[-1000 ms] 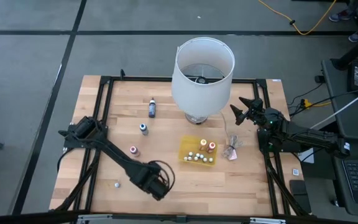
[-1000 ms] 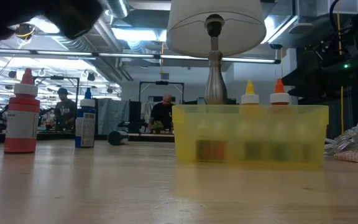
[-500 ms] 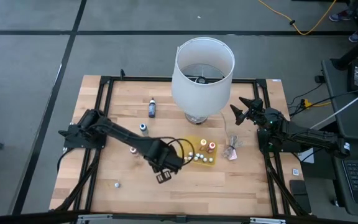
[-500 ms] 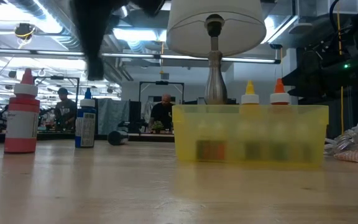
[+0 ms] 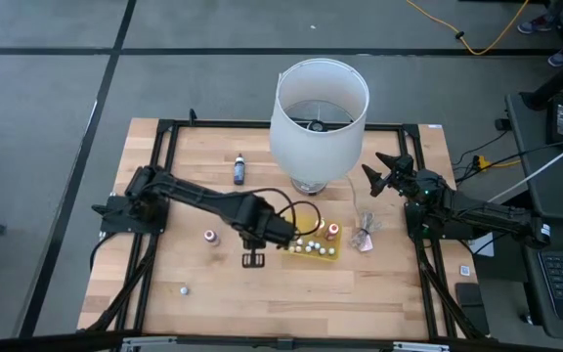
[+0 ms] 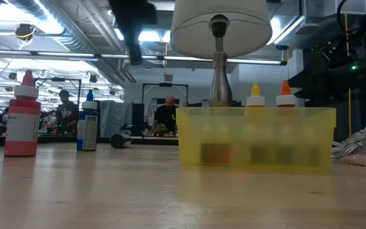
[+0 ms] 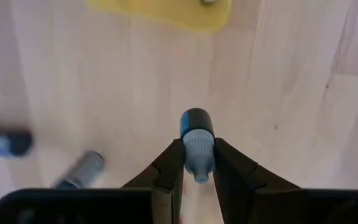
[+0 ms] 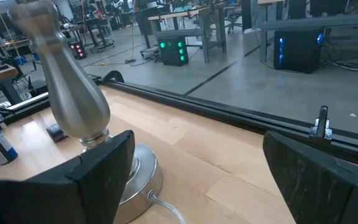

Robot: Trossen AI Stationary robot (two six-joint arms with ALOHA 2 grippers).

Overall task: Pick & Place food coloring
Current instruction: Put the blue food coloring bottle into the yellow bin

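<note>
My left gripper hangs above the table just left of the yellow tray, shut on a small bottle of food coloring with a dark blue end. It shows as a dark shape in the low view. Several more small bottles stand in the tray, one with a yellow top and one with an orange top. Loose on the wood are a red-topped bottle, a blue one, a dark one and a tiny one. My right gripper waits open at the far right. My left gripper pinches the bottle's pale grey-blue part between its two fingers. The fingers come from above, pointing down. The bottle hangs below them with its dark blue end toward the table, lifted clear of the wood.
A lamp with a white shade and a metal stem stands at the far middle. A crumpled wrapper lies right of the tray. Black frame rails run along the table's sides. People show in the room behind.
My left gripper has risen and swung from the table's near edge toward the far side and right, up to the tray's left end, rolling about its own axis. It has stayed shut on the bottle.
</note>
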